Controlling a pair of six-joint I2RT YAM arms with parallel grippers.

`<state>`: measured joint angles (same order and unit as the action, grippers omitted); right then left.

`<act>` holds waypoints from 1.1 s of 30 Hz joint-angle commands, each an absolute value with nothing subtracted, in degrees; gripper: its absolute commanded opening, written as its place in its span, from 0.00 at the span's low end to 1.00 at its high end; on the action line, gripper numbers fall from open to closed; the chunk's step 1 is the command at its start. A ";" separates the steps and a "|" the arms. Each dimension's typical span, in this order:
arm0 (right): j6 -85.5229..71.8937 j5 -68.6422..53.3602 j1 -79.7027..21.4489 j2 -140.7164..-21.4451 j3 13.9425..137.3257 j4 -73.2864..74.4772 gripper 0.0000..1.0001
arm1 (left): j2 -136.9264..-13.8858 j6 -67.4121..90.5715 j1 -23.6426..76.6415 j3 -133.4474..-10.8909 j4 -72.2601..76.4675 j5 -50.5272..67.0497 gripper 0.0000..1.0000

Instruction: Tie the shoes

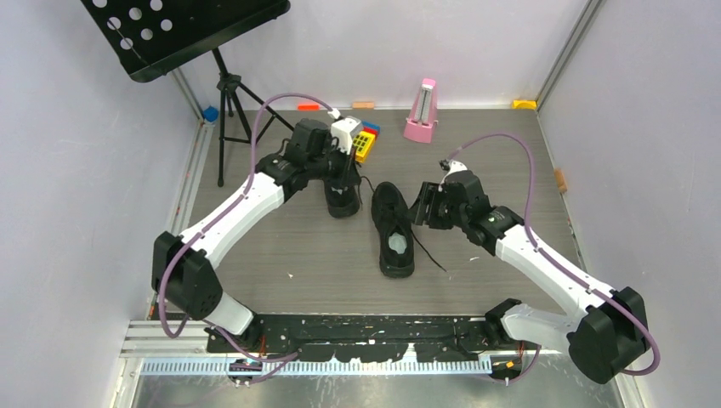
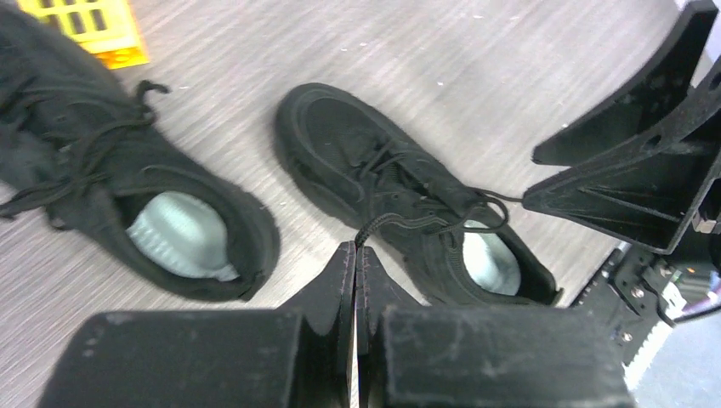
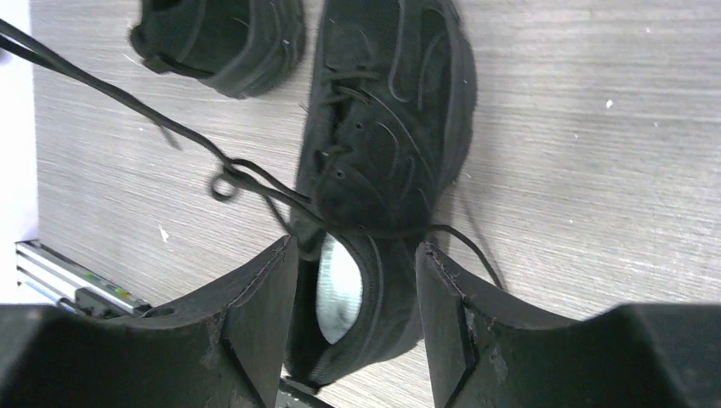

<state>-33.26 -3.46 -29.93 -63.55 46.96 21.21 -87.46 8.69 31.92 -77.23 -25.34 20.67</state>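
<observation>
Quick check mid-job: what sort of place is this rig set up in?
Likely a lab robot cell, not a home: plain panel walls on metal framing, with stray props, a pink metronome and a black music stand, at the back.

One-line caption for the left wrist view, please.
Shut left fingers pinch the lace of one black sneaker; the other sneaker lies beside it.

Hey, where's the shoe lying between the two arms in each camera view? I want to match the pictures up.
Top external: the middle shoe lies centre, toe pointing away from the arm bases.
Left wrist: shoe centre-right, toe upper left, heel lower right.
Right wrist: shoe top centre, heel reaching toward the bottom edge.
Shared landmark: the other shoe, beside it in all three views.
</observation>
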 commanded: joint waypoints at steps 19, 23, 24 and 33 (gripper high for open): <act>-24.16 -9.97 -28.65 -65.59 37.22 2.26 0.70 | -79.25 11.04 27.95 -69.57 -28.78 9.86 0.00; -23.33 -11.67 -28.66 -67.20 36.67 -3.35 0.68 | -79.94 10.90 27.95 -70.16 -28.98 10.04 0.00; -22.69 -11.72 -28.65 -67.87 37.04 -3.57 0.66 | -80.13 10.82 27.95 -70.33 -29.00 10.02 0.00; -21.73 -13.77 -28.64 -71.69 38.54 -3.86 0.29 | -81.65 10.40 27.95 -71.77 -29.80 9.07 0.00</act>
